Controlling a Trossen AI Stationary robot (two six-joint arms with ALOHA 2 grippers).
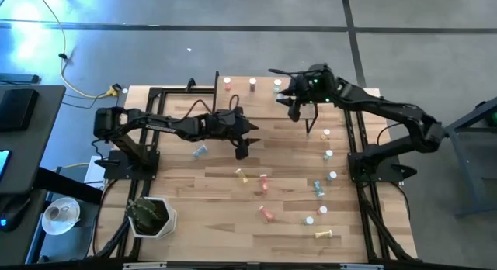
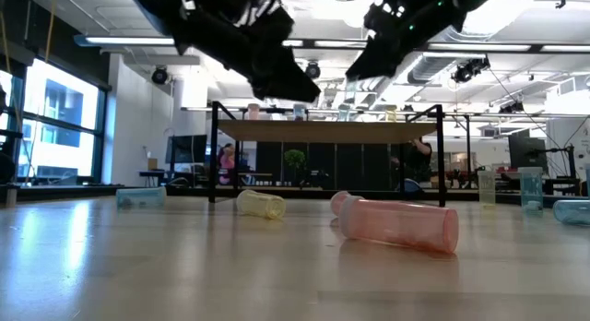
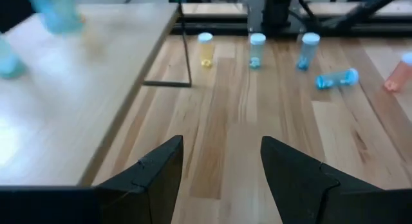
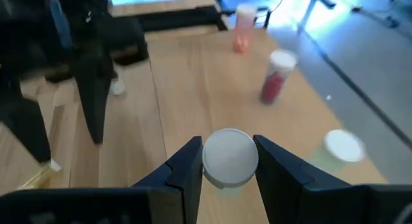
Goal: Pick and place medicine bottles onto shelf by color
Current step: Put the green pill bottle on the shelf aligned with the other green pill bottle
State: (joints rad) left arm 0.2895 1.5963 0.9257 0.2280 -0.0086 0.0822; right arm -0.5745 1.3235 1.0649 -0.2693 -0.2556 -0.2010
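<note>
Bottle (image 4: 230, 158) in right tool (image 4: 226, 161), seemingly above shelf (image 4: 193, 76).

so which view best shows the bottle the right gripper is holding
The right wrist view: the bottle is at the bottom centre of the frame, its white cap clamped between the right gripper's fingers. The high view only shows the gripper over the shelf; the low and left wrist views don't show that bottle clearly.
</note>
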